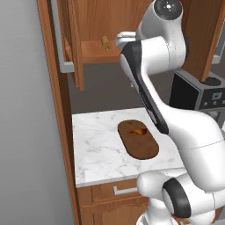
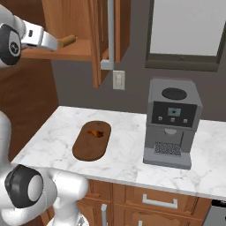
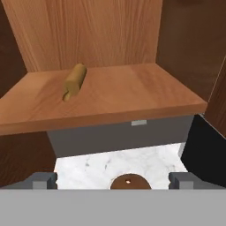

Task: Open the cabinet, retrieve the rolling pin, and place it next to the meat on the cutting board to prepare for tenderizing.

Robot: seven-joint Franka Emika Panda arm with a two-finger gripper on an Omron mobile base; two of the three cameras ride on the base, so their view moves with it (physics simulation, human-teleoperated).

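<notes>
One rolling pin (image 3: 74, 81) (shelved), one meat (image 1: 139, 130)

The rolling pin (image 1: 105, 42) is in full view; the cutting board (image 3: 128, 182) is cut off below my tool (image 3: 113, 180).

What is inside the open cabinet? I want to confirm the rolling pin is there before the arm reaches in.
The cabinet holds a tan rolling pin lying on its bottom shelf, left of centre. The shelf around it looks bare. Anything higher up is out of frame.
</notes>
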